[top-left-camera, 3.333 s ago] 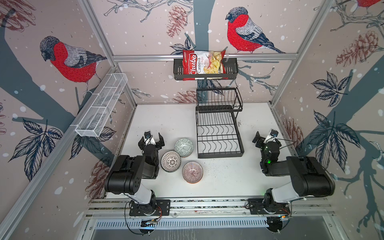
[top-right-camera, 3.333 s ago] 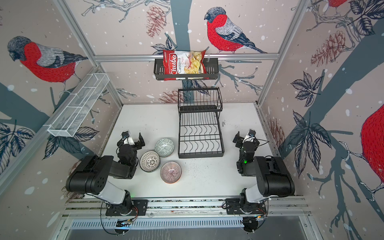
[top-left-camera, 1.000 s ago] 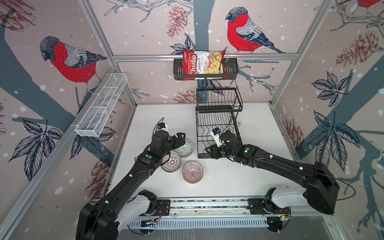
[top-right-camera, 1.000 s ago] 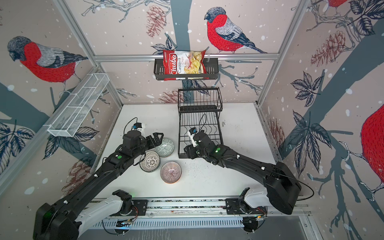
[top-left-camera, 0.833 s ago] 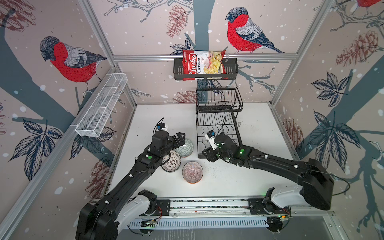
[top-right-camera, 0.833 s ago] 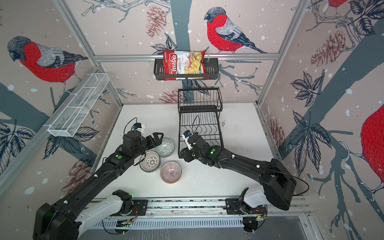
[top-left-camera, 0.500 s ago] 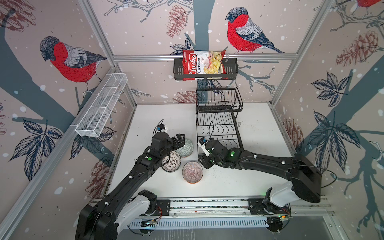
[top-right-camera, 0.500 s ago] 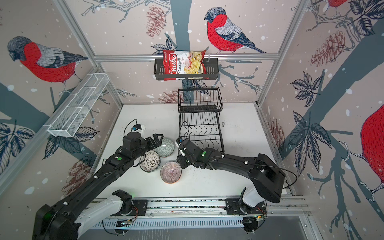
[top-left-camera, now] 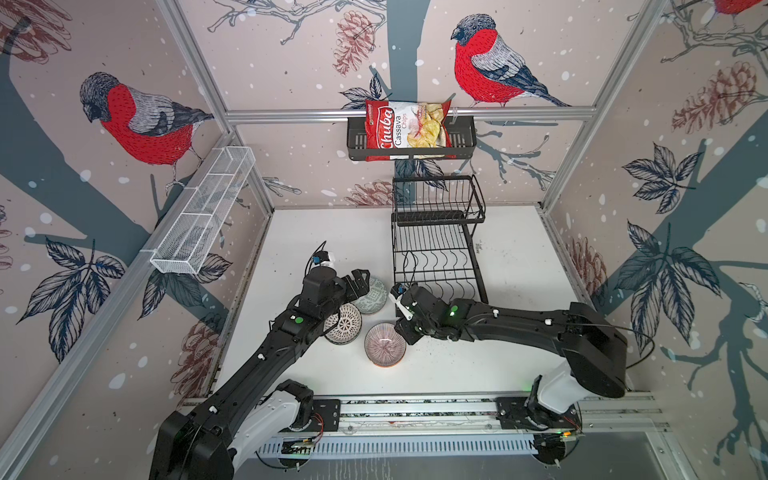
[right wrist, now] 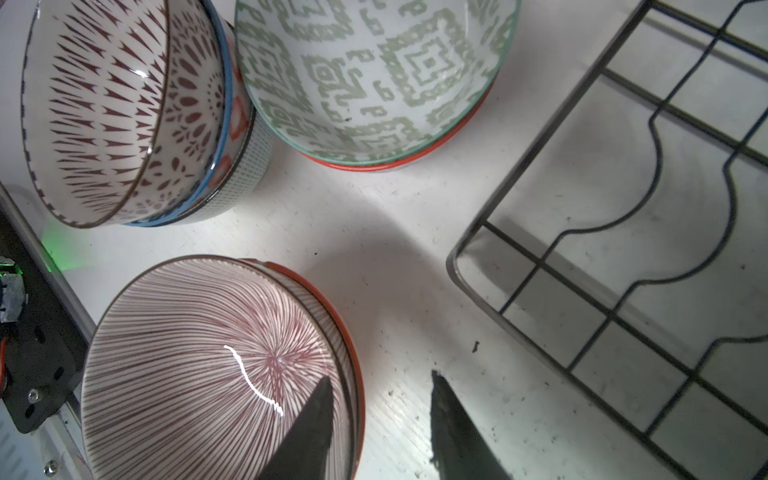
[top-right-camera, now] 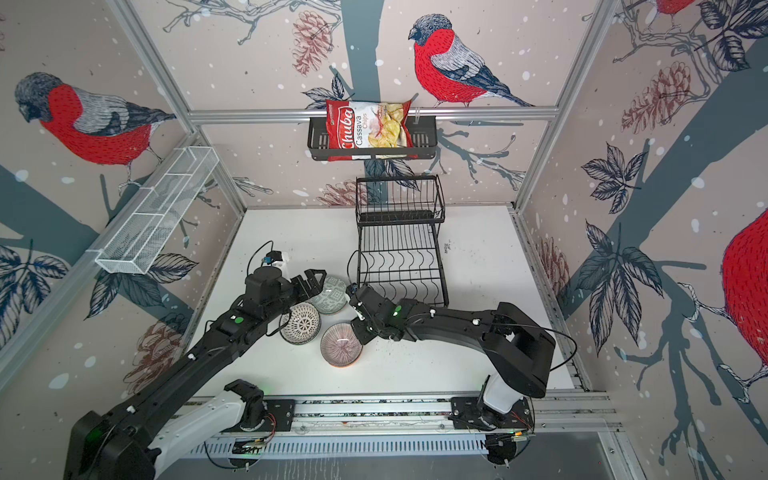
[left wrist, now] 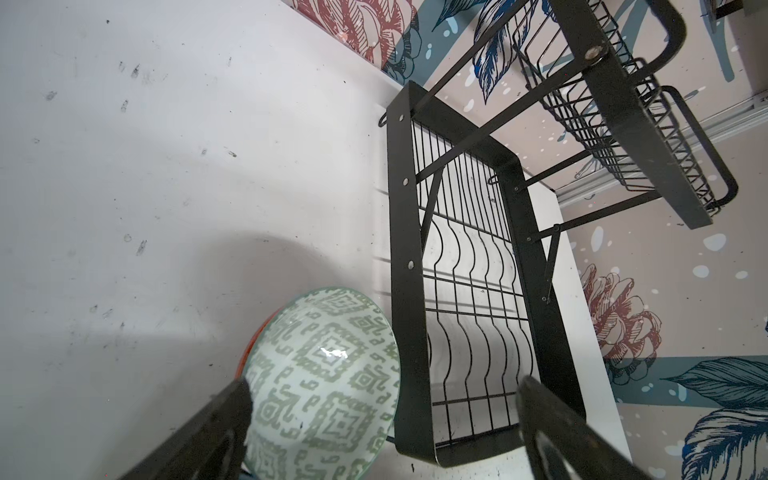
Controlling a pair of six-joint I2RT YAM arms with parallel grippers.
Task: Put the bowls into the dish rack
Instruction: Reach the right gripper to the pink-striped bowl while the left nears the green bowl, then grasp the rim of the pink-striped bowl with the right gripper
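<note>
Red chip bag (top-left-camera: 406, 126), blk wall shelf (top-left-camera: 464, 139): "Chuba Cassava Chips".

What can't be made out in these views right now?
- Nested bowls beneath the pink-lined bowl and grey-green bowl: right wrist view shows only rims, count unclear.
- Right claw: whether its inner finger touches that bowl; its own wrist blocks both top views.
- Chips bag small print: too small, both top views.

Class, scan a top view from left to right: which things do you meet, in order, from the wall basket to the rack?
White mesh basket → dotted bowl → grey-green bowl → pink-lined bowl → dish rack.
</note>
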